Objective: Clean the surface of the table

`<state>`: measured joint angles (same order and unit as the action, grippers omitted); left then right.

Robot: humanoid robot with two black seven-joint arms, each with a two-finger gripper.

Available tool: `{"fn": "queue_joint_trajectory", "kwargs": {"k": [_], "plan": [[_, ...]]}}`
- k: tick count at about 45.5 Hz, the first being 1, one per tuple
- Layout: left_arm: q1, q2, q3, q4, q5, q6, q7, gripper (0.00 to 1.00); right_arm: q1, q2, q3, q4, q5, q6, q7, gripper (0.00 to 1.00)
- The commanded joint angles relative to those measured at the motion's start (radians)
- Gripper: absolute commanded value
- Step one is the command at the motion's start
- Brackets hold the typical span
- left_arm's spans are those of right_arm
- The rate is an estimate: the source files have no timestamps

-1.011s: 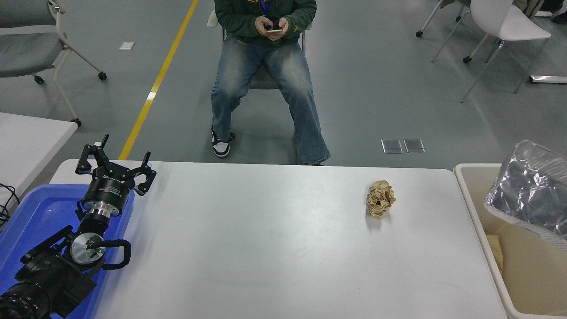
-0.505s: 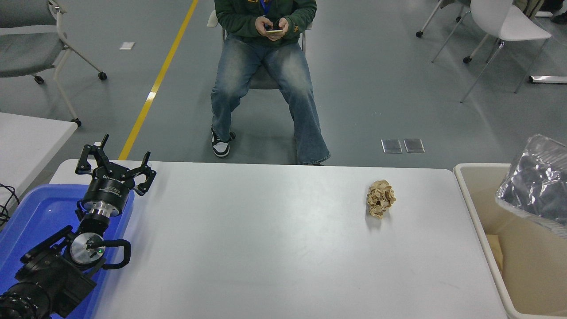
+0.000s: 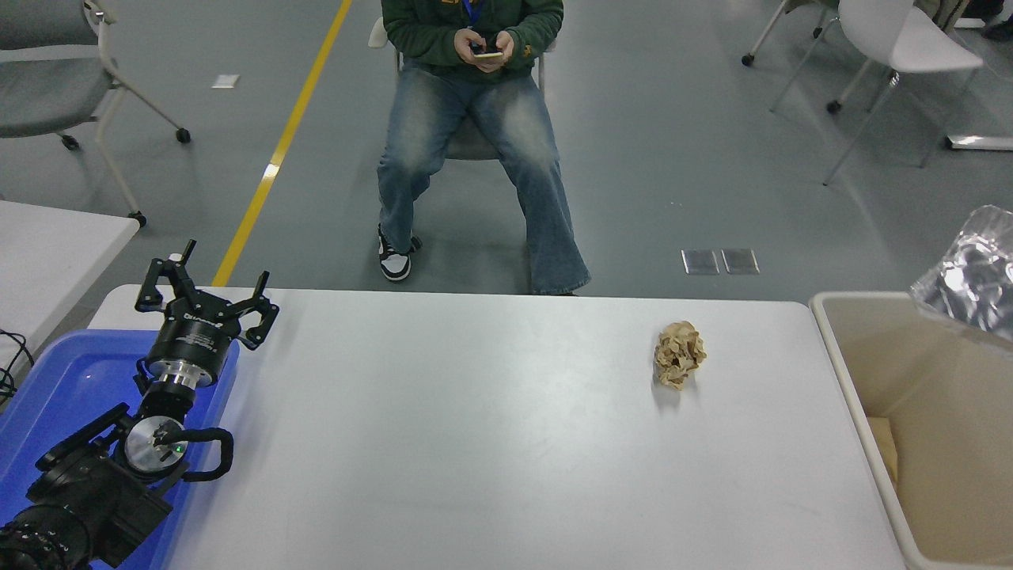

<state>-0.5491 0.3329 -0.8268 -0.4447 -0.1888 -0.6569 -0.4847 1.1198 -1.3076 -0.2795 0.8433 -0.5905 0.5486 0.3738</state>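
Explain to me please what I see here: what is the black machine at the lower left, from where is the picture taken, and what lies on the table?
The camera sits high on a robot and looks forward and down over the white table surface. The black machine is the robot's left arm; it ends in the left gripper, whose fingers are spread open and hold nothing. The arm hangs over a blue tray at the table's left end. The right gripper is not in view; at the right edge only something wrapped in crinkled clear plastic shows, above a beige bin that stands beside the table. One thing lies on the table: a crumpled ball of brown paper, toward the far right. Beyond the table a person sits on a chair, holding a phone.
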Motion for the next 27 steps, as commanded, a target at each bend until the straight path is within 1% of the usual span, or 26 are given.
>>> {"fn": "queue_joint_trajectory", "kwargs": {"k": [1, 12, 27], "plan": [[-0.002, 0.000, 0.000, 0.000, 0.000, 0.000, 0.000, 1.00, -0.066, 0.171, -0.035, -0.170, 0.095, -0.108, -0.019, 0.00], [0.000, 0.000, 0.000, 0.000, 0.000, 0.000, 0.000, 1.00, -0.169, 0.359, -0.035, -0.335, 0.202, -0.237, -0.064, 0.00], [0.000, 0.000, 0.000, 0.000, 0.000, 0.000, 0.000, 1.00, -0.273, 0.563, -0.033, -0.493, 0.278, -0.406, -0.160, 0.00]]}}
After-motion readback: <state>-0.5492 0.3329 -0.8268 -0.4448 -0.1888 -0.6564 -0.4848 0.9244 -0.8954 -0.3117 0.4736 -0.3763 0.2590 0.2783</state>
